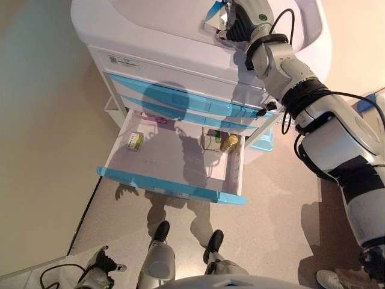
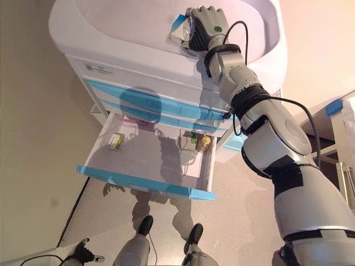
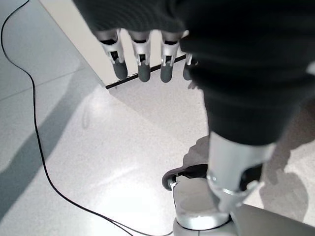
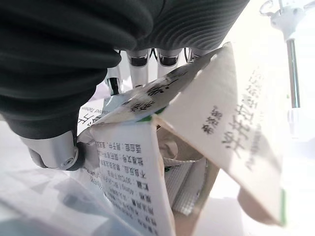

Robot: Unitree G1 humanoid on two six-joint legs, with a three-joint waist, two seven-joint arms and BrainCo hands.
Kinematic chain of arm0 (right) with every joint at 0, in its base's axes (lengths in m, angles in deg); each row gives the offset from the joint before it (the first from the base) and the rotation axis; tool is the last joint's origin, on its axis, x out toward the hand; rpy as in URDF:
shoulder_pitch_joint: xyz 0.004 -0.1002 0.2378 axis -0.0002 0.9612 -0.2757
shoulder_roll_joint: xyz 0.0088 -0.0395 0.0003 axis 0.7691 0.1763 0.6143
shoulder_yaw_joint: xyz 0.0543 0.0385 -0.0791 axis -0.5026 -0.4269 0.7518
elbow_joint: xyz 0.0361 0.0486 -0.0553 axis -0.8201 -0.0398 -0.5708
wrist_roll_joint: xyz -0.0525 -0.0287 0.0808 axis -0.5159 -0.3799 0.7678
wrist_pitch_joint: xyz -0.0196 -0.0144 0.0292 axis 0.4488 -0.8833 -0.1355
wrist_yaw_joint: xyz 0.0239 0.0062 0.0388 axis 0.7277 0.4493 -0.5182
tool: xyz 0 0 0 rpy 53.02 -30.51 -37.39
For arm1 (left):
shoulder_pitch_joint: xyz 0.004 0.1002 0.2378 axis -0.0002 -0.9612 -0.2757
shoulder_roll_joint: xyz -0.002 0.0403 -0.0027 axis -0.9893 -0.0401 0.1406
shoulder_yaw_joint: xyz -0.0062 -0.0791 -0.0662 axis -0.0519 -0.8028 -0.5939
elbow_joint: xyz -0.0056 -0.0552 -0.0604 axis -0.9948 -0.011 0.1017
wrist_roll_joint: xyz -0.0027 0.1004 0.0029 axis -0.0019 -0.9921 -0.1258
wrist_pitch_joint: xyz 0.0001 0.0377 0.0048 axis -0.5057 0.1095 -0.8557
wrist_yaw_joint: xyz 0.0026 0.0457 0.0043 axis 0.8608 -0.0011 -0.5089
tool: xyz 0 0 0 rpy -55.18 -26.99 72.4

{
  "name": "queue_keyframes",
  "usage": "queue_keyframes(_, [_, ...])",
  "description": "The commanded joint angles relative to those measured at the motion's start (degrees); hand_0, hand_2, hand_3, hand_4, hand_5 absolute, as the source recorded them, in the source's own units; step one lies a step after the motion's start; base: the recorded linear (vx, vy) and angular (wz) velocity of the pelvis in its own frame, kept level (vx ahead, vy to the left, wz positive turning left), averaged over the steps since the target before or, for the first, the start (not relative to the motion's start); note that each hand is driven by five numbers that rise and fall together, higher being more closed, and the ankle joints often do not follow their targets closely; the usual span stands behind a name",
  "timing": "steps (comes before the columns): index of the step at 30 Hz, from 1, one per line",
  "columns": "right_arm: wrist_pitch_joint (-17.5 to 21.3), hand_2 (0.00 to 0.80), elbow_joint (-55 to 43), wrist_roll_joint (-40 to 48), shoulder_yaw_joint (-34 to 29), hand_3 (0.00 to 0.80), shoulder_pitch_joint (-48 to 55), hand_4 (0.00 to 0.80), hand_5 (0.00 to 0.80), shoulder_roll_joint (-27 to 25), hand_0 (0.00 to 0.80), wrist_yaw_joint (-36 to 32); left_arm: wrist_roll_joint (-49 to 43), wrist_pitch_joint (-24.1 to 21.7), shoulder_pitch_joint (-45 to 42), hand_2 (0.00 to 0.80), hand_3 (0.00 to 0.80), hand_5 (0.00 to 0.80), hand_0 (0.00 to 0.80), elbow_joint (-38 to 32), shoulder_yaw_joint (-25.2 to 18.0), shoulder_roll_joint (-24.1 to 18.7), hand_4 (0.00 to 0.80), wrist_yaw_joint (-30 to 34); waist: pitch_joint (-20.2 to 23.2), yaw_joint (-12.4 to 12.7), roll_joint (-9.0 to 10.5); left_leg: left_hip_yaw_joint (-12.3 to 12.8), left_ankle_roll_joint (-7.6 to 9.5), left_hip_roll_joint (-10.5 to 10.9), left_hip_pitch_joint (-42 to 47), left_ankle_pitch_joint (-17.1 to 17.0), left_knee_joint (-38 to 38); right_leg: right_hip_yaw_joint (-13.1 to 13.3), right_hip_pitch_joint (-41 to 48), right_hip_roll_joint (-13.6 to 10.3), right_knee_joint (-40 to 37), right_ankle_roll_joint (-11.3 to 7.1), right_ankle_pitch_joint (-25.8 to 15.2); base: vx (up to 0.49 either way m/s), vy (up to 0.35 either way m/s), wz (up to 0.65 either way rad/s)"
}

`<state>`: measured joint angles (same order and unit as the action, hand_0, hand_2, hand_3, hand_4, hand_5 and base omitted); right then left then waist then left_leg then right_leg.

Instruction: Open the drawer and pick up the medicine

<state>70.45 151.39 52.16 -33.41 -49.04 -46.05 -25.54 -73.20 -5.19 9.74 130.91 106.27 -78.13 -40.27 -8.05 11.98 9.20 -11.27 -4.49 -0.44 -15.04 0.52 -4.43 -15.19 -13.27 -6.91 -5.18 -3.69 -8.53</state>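
A white medicine box (image 2: 180, 25) with blue trim and open flaps rests on the white cart's top (image 1: 150, 24), and my right hand (image 2: 206, 25) is shut on it. In the right wrist view the box (image 4: 147, 162) fills the frame, with fingers (image 4: 138, 61) behind it and the thumb (image 4: 54, 152) beside it. The cart's lowest drawer (image 1: 168, 183), white with a blue front, is pulled out. Inside it lie a small box (image 1: 135, 141) at the left and a yellow-capped bottle (image 1: 228, 142) at the right. My left hand (image 3: 142, 64) hangs open near the floor, holding nothing.
Two shut blue-fronted drawers (image 1: 180, 99) sit above the open one. A light blue bin (image 1: 264, 139) stands behind the cart's right side. A beige wall runs along the left. A grey frame with blue tape (image 2: 333, 105) stands at the right.
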Motion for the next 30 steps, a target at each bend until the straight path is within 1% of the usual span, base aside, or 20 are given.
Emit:
queue_keyframes(1, [-1.42,0.8,6.01,-1.45,2.6,0.8,-3.63,0.8,0.8,-2.67,0.8,-0.49,1.24,-0.02,2.66,0.0,0.0,0.0,0.0,0.71,0.71,-1.06,0.0,-1.21,-3.03,0.82,0.01,0.6,3.19,3.47,-0.44,-3.72,3.76,1.12,3.48,-2.37,2.28,-6.05,2.01,0.0,0.0,0.0])
queue_keyframes(2, [-1.49,0.8,6.07,-1.57,2.74,0.8,-3.71,0.8,0.8,-2.66,0.8,-0.49,1.41,-0.08,2.69,0.0,0.0,0.0,0.0,0.43,0.71,-0.99,0.0,-1.25,-3.14,0.75,-0.33,0.57,3.2,3.56,-0.58,-3.76,3.73,1.1,3.33,-2.5,2.33,-6.05,2.01,0.0,0.0,0.0])
queue_keyframes(4, [-1.48,0.8,6.28,-1.68,2.77,0.8,-3.78,0.8,0.8,-2.71,0.8,-0.49,1.44,-0.13,2.77,0.0,0.0,0.0,0.0,0.39,0.77,-0.94,0.0,-1.24,-3.12,0.72,-0.44,0.52,3.22,3.61,-0.67,-3.78,3.77,1.07,3.27,-2.51,2.34,-6.05,2.03,0.0,0.0,0.0])
queue_keyframes(5, [-1.61,0.411,6.68,-1.89,2.72,0.411,-3.82,0.411,0.411,-2.55,0.411,-0.47,1.48,-0.1,2.82,0.0,0.0,0.0,0.0,0.14,0.98,-0.82,0.0,-1.25,-3.09,0.6,-0.64,0.52,3.26,3.7,-0.81,-3.75,3.71,1.08,3.11,-2.57,2.35,-6.06,1.98,0.0,0.0,0.0])
queue_keyframes(6, [-1.66,0.0,7.05,-1.91,2.64,0.0,-3.86,0.0,0.0,-2.51,0.0,-0.42,1.48,-0.11,2.92,0.0,0.0,0.0,0.0,0.08,1.18,-0.77,0.0,-1.18,-3.06,0.63,-0.73,0.5,3.28,3.8,-0.86,-3.73,3.7,1.09,3.13,-2.55,2.33,-6.05,2.03,0.0,0.0,0.0])
queue_keyframes(23, [-1.58,0.0,6.79,-2.45,2.02,0.0,-3.48,0.0,0.0,-1.31,0.0,-0.54,1.01,0.09,3.12,0.0,0.0,0.0,0.0,0.3,1.35,-0.3,0.0,-1.34,-2.85,0.32,-0.81,0.31,3.31,3.72,-0.45,-3.91,4.2,1.31,3.1,-2.45,2.53,-5.94,2.31,0.0,0.0,0.0])
queue_keyframes(30, [-1.32,0.0,5.36,0.44,0.0,0.0,-1.93,0.0,0.0,-2.55,0.0,-0.53,1.1,0.08,2.91,0.0,0.0,0.0,0.0,0.43,0.58,-0.65,0.0,-0.81,-1.98,-0.19,-0.96,0.4,3.19,3.42,0.29,-3.84,4.51,1.45,3.58,-2.42,2.61,-5.84,2.46,0.0,0.0,0.0])
